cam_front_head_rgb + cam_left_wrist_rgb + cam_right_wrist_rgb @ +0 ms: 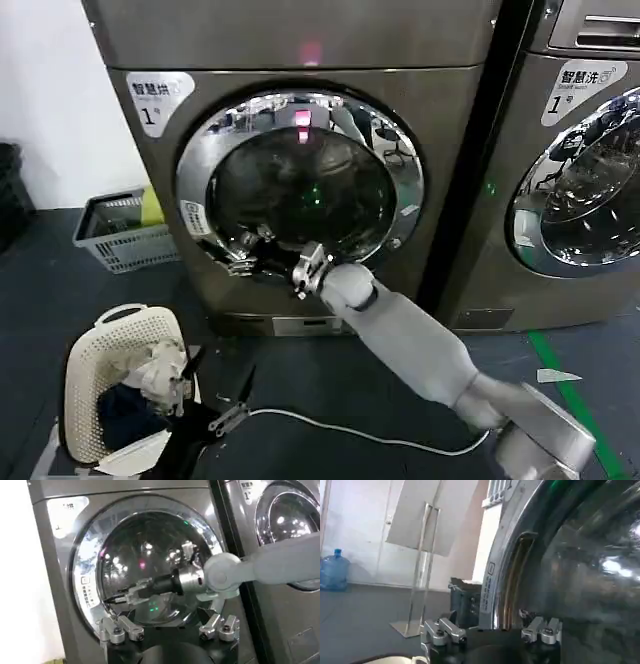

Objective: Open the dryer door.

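Machine: a bronze-grey front-loading dryer is seen filling the upper centre of the head view, with a white label marked "1" at its upper left.
Dryer door: the large round porthole door, a wide shiny chrome ring around dark tinted glass, is set in the middle of the machine front; it is seen lying flush against the front, with room reflections and small red and green lights in the glass.
Neighbouring machine: a similar chrome round door is shown at the right edge.
Right gripper: it is held at the lower left of the chrome ring, at the end of the grey arm reaching up from the lower right; its fingers are spread a little apart beside the rim.
Left gripper: it is held low at the lower left, fingers apart, above a white laundry basket.
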Controlling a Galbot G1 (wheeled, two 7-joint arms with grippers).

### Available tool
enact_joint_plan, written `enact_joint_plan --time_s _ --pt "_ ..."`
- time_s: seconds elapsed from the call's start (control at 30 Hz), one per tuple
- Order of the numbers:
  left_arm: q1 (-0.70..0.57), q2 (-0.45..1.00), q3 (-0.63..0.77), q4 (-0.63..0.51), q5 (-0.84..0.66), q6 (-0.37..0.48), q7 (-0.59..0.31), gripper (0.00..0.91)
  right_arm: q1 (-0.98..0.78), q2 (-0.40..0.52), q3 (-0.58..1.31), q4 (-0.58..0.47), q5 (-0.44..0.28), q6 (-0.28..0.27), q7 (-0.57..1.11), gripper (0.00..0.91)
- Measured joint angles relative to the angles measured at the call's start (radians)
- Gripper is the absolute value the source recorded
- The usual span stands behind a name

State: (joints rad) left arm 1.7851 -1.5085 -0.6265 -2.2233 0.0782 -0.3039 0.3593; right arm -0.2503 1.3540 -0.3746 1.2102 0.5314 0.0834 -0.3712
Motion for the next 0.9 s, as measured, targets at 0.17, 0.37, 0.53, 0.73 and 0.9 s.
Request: enact_joint_plan --time_s 0.17,0.37,0.53,0.73,0.9 --pt "0.002 -0.001 -0.002 -0.001 0.001 -0.002 0.000 0.907 0.027 0.031 -0.020 -0.031 0.000 0.000 -0.015 0.907" --pt "0.008 -0.005 -0.004 -0.005 0.000 -0.004 0.000 0.907 0.064 0.072 -0.028 -0.081 -0.002 0.008 -0.030 0.907" --pt "0.013 -0.004 -0.007 -0.007 -0.002 -0.007 0.000 0.907 0.085 0.103 -0.029 -0.131 -0.006 0.015 -0.052 0.907" --pt "0.014 -0.002 -0.010 -0.008 -0.004 -0.008 0.000 0.907 0.103 0.113 -0.033 -0.175 -0.009 0.022 -0.141 0.907" --pt "0.011 -0.001 -0.011 -0.007 -0.004 -0.008 0.000 0.907 0.106 0.096 -0.040 -0.179 -0.003 0.038 -0.245 0.907"
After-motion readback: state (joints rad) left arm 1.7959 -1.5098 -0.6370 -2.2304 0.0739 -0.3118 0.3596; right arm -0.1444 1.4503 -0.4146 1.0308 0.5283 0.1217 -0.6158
